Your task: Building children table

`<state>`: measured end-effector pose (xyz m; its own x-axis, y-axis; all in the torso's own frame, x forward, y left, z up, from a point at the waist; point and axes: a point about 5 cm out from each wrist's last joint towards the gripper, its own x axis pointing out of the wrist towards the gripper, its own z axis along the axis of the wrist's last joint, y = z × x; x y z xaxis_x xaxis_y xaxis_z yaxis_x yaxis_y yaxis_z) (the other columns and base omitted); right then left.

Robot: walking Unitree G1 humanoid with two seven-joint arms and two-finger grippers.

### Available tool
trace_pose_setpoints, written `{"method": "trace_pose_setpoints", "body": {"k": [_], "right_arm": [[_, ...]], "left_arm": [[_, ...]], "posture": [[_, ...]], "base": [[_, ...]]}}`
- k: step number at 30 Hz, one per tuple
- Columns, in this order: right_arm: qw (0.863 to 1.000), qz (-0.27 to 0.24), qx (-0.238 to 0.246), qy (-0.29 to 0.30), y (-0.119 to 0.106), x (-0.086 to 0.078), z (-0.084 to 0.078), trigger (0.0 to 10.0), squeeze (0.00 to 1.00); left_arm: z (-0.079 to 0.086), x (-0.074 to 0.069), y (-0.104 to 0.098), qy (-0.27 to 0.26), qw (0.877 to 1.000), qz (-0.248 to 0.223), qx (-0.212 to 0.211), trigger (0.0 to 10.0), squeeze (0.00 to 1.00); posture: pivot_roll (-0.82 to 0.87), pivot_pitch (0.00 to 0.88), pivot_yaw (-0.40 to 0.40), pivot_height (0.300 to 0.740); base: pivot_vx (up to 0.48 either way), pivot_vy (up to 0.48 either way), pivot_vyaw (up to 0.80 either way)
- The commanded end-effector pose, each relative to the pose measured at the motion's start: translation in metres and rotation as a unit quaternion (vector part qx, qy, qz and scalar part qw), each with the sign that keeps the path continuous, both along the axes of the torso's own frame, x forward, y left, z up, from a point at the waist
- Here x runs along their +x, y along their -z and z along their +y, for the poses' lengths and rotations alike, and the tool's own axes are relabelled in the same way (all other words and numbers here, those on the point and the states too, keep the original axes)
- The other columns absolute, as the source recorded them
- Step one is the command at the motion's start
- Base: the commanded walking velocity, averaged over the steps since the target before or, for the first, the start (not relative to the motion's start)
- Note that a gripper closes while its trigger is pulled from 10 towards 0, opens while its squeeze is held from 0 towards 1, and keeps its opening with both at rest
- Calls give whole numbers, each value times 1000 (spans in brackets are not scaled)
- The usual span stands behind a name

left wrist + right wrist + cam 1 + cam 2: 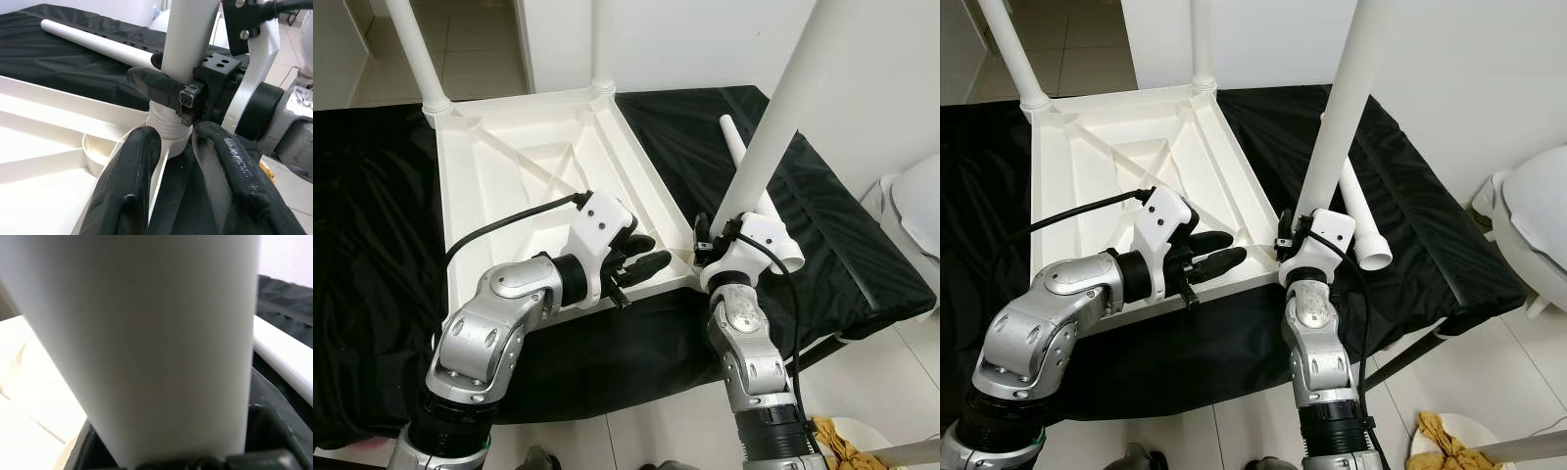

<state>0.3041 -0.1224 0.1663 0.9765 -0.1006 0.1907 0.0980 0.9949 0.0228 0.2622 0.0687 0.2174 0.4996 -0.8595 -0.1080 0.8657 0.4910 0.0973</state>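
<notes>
I read the step in hand as seating a third leg (pixel 781 108) into the near right corner socket (pixel 168 134) of the upturned white tabletop (pixel 524 171), which lies underside-up on the black-draped worktop (pixel 372 245). To do it well I would keep the leg square to the socket: it tilts away toward the upper right now, and a threaded end run in crooked will likely bind or cross. My plan is to straighten it first, then turn with light downward pressure, while the other arm pins the tabletop so it cannot spin or slide on the cloth. The right end effector (pixel 720 235) is clamped round the leg low down, just above the ribbed collar, its fingers closed on the white tube; its wrist view shows the tube right against the camera. The left end effector (pixel 641 262) sits at the tabletop's near edge, just beside that corner; its two fingers (pixel 137 161) are a little apart above the rim, with nothing between them. Two legs already stand at the far corners (pixel 435 103). A fourth leg (pixel 1356 211) lies loose on the cloth, just behind the right arm.
</notes>
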Motion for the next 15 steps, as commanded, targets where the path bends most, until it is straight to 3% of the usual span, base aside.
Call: {"method": "trace_pose_setpoints", "body": {"k": [1,5,8,15], "right_arm": [[1000,19,-21,3,13,-3,-5,10000,0],[1000,13,-18,8,14,-5,-11,10000,0],[998,49,3,33,25,-2,-22,10000,0],[995,80,30,44,28,7,-32,10000,0]], "left_arm": [[5,3,0,-61,998,-5,0,10000,0],[5,3,1,-60,998,-4,2,10000,0],[4,3,1,-56,998,-3,3,10000,0],[3,3,1,-54,999,-4,4,10000,0]], "posture": [[15,92,-34,740],[11,92,-30,740],[11,90,-27,740],[13,83,-26,740]], "base": [[0,0,0],[0,0,0],[0,0,0],[0,0,0]]}}
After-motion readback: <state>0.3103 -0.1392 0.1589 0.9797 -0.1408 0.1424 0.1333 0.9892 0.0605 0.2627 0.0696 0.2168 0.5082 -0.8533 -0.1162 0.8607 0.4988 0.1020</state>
